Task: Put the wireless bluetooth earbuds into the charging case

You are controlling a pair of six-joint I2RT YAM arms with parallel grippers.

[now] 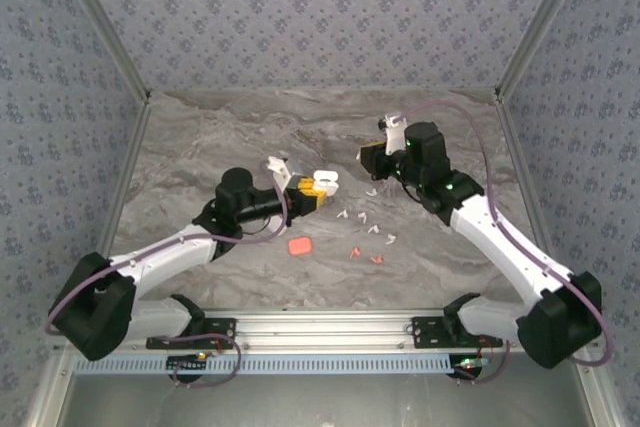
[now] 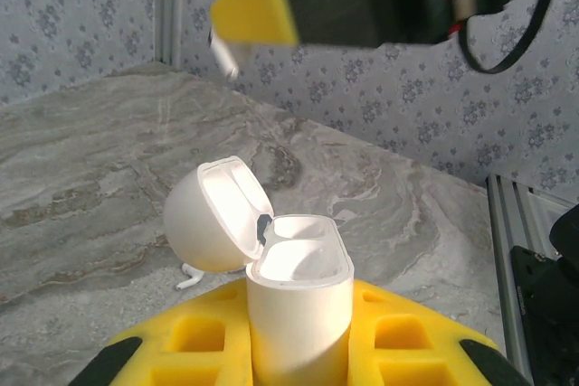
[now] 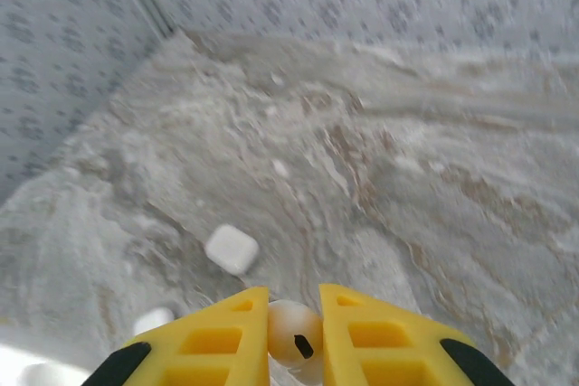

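The left hand (image 1: 303, 194) clamps the charging case (image 2: 298, 314) upright — smooth, glossy white, its lid (image 2: 217, 214) hinged back and the cavity facing up. Beyond it to the right, the right hand (image 1: 372, 155) pinches one rounded white earbud (image 3: 291, 327); the case's mouth lies leftward and nearer. Spare earbuds (image 1: 365, 219) dot the marbled bench (image 1: 200, 147) below that hand.

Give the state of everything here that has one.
charging case: lid open, held upright
left gripper: jaws shut on the charging case
white earbud: gripped, not inserted
right gripper: jaws shut on the white earbud
second white case: closed, on the table
loose earbuds: on the table
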